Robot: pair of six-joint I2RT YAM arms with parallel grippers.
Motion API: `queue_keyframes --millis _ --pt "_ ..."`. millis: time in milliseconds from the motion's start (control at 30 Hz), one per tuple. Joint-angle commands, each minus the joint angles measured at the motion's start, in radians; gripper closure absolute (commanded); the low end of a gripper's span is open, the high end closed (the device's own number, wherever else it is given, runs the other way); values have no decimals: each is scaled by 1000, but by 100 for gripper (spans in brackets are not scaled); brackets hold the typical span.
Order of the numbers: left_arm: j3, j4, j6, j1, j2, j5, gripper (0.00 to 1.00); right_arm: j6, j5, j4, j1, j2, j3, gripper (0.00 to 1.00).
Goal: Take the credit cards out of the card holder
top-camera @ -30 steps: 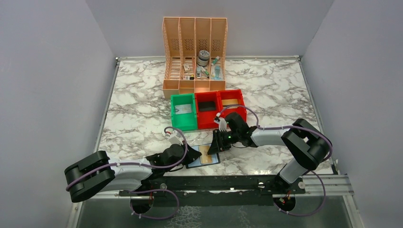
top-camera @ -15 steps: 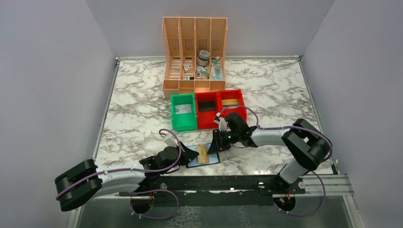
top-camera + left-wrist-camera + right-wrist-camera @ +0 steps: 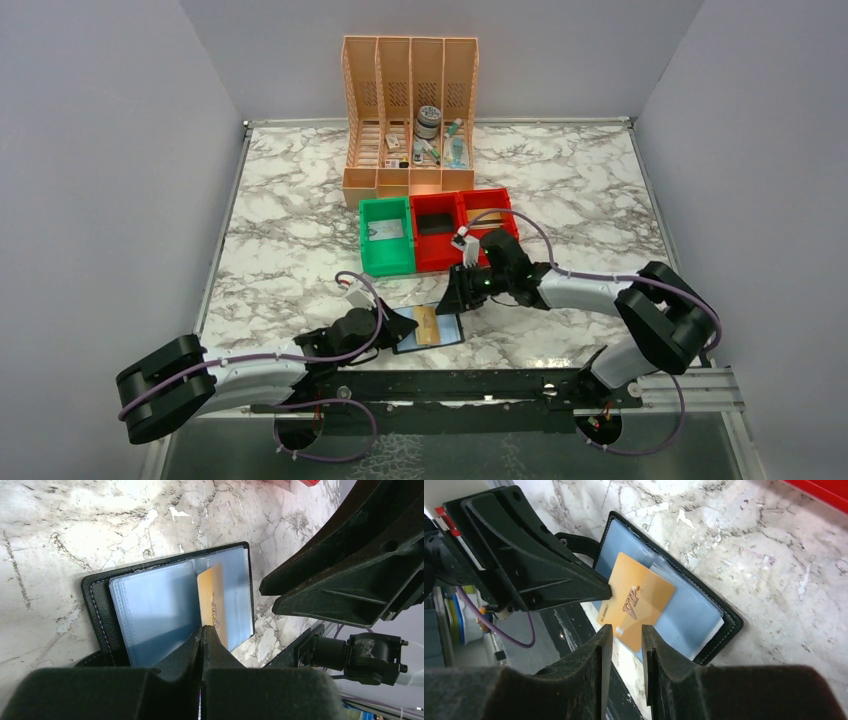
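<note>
The black card holder (image 3: 447,330) lies open on the marble near the front edge, its pale blue lining (image 3: 150,605) facing up. A tan credit card (image 3: 430,325) sticks partly out of a sleeve (image 3: 639,605). My left gripper (image 3: 415,322) is shut, its tips (image 3: 202,627) resting at the near edge of the tan card over the lining. I cannot tell whether the card is pinched. My right gripper (image 3: 452,305) hangs just above the card's free end (image 3: 624,630), jaws a little apart with nothing between them. Other credit cards are hidden.
A green bin (image 3: 386,233) and two red bins (image 3: 437,230) stand behind the holder. A peach file organiser (image 3: 410,110) with small items is at the back. The black base rail (image 3: 450,385) runs just in front of the holder.
My left jaws have stayed shut and the left gripper has hardly moved. The right arm has stretched out, its wrist rising slightly over the card.
</note>
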Motion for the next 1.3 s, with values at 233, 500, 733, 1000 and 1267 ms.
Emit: queue_keyframes --millis 233,500,733,1000,1267 --pt "22 -21 10 -3 10 -25 99 6 -23 24 4 156 25 70" --pt "34 23 56 -3 37 28 73 -4 85 -34 2 190 11 70" --pt "25 69 75 -4 39 52 73 14 93 -14 2 188 -10 71" --pt "63 87 125 -4 112 114 73 22 108 -11 2 184 -14 71" --pt "60 101 105 -4 131 98 87 20 114 -19 2 178 -13 71"
